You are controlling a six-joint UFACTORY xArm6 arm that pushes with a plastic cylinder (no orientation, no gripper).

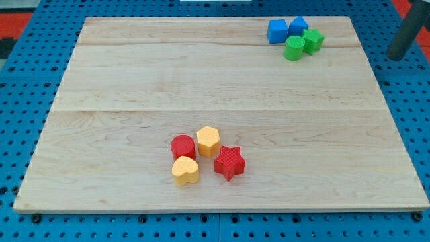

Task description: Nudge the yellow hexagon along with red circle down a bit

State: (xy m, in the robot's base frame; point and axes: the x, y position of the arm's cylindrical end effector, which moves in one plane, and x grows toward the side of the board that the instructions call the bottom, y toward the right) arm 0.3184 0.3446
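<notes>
My tip point(395, 56) sits off the board's top-right corner — rod cut off above — far from yellow hexagon point(208, 140).

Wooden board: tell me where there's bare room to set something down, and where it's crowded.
Free: the board's whole left half and middle band. Crowded: the bottom-centre cluster of red circle, yellow hexagon, red star and yellow heart, and the top-right blue and green group. My tip sits off the board's right edge.

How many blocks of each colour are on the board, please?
Red: 2, a circle and a star
Yellow: 2, a hexagon and a heart
Blue: 2, at and
Green: 2, at and
Total: 8
</notes>
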